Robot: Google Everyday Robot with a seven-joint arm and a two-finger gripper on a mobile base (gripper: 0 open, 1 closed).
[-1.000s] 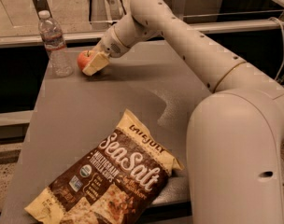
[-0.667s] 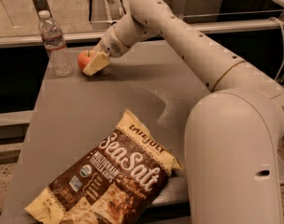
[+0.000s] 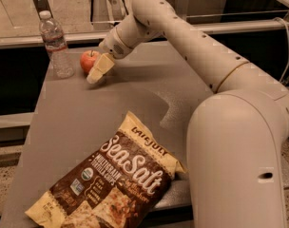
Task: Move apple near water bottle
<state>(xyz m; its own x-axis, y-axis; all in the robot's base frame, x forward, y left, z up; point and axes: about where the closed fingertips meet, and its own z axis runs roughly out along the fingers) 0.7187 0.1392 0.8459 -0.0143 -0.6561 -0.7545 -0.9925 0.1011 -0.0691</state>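
- Water bottle (image 3: 55, 44): clear plastic, white cap, upright at the far corner of the grey bench (image 3: 63, 127).
- Apple (image 3: 87, 59): red with a yellow blush, resting on the bench just beside the water bottle, on the side away from the bench's edge; apart from it by a narrow gap.
- End effector (image 3: 97, 74): beige, angled down against the apple's side facing away from the water bottle, tip at the bench surface. Possibly in contact with the apple; it is fully open.
- Arm (image 3: 182, 37): white, reaching toward the water bottle.
- Chip bag (image 3: 111, 184): brown and cream, lying flat, well apart from the water bottle at the near edge.
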